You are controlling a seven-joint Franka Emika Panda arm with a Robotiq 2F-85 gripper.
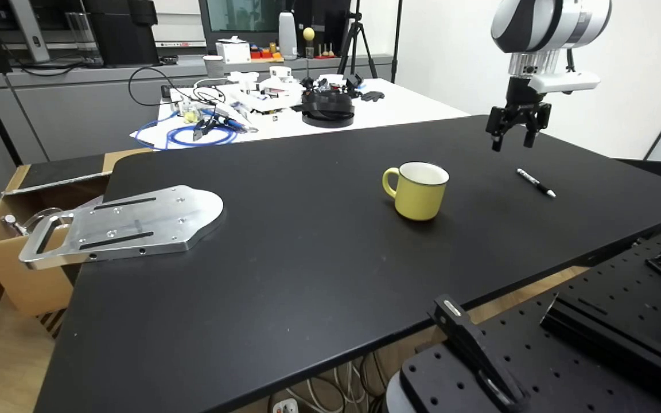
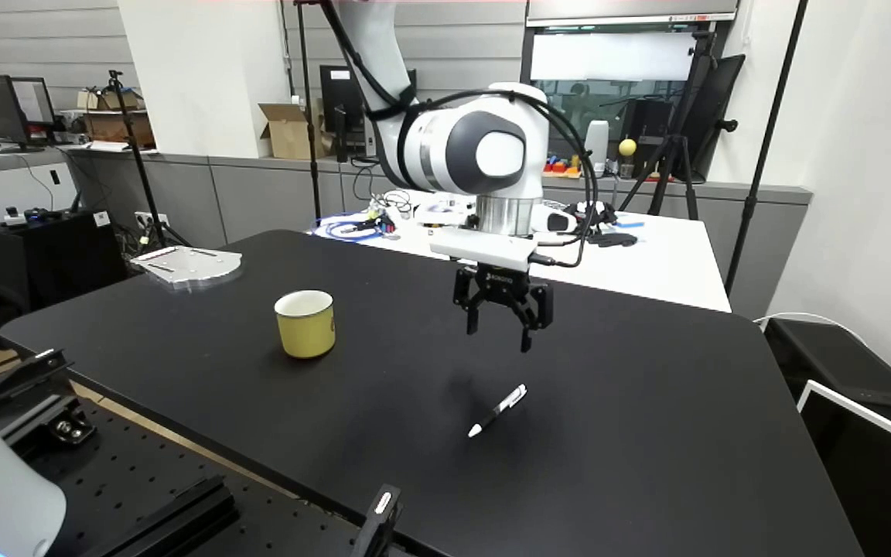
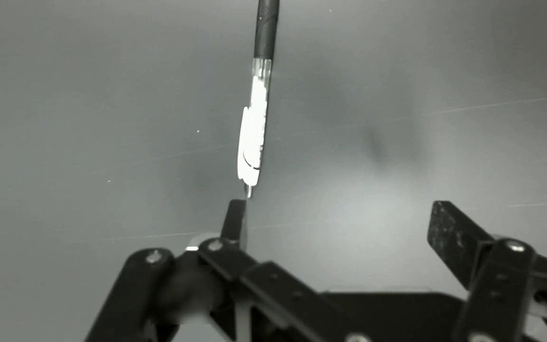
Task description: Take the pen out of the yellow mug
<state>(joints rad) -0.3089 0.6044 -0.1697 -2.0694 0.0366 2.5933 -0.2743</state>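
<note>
The pen (image 1: 536,183) is thin, with a white body and a black grip. It lies flat on the dark table, outside the mug, in both exterior views (image 2: 498,410). The wrist view also shows the pen (image 3: 255,128), its black end cut off by the top edge. The yellow mug (image 1: 419,198) stands upright on the table, apart from the pen, and also shows in an exterior view (image 2: 306,329). I see nothing sticking out of it. My gripper (image 1: 513,143) is open and empty above the table (image 2: 499,337). In the wrist view the pen's clicker end appears just ahead of the left fingertip (image 3: 339,209).
A silver metal plate with a handle (image 1: 135,223) lies at the table's far end, partly overhanging an open cardboard box (image 1: 26,269). A black perforated base (image 1: 583,344) with rails runs along one table edge. A white table (image 1: 422,103) with cables and tools adjoins.
</note>
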